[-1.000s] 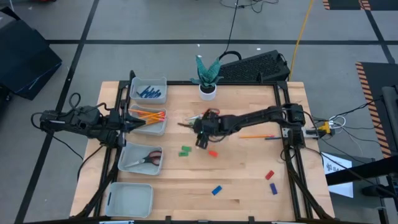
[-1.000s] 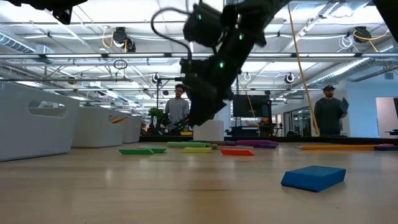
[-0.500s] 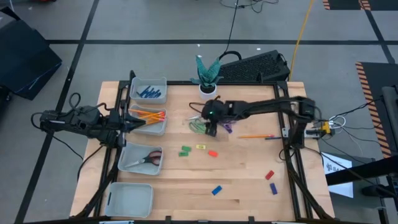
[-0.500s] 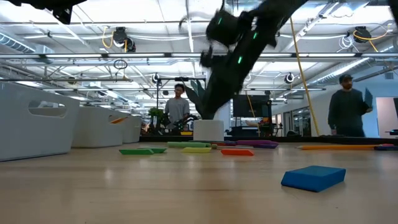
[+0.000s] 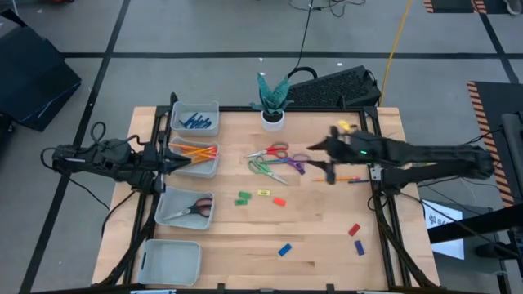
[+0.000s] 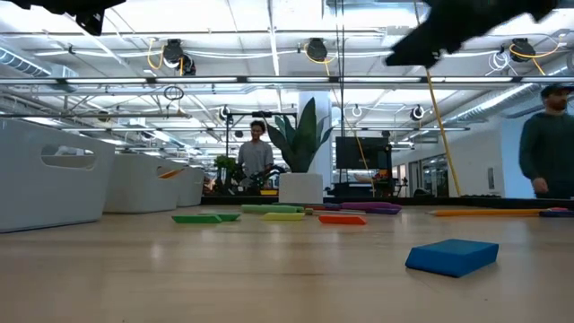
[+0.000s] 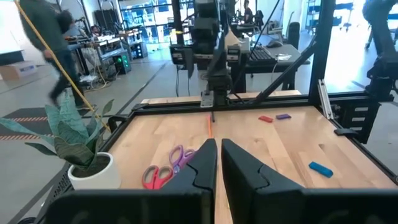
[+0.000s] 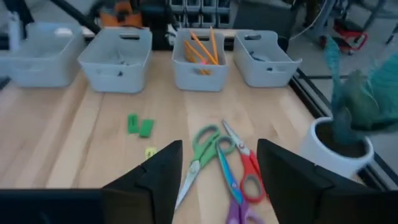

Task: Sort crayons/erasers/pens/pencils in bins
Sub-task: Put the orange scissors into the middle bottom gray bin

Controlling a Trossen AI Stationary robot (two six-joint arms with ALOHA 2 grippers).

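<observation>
Right gripper (image 5: 327, 163) empty, fingers apart, above counter (image 5: 319, 237) right of scissors (image 5: 274, 161).
Left gripper (image 7: 217, 163) fingers nearly together, over pencils bin (image 5: 206, 167).

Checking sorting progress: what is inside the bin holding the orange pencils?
The bin holds several orange pencils, leaning together. The left gripper covers its near edge, so anything beneath it is hidden.

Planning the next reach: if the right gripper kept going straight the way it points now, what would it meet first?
Probably the loose scissors with green, red and purple handles, lying on the wood just ahead of the open right gripper. Beyond them stands the pale grey bin holding orange pencils. Depth is uncertain; held high, it may pass over them.
</observation>
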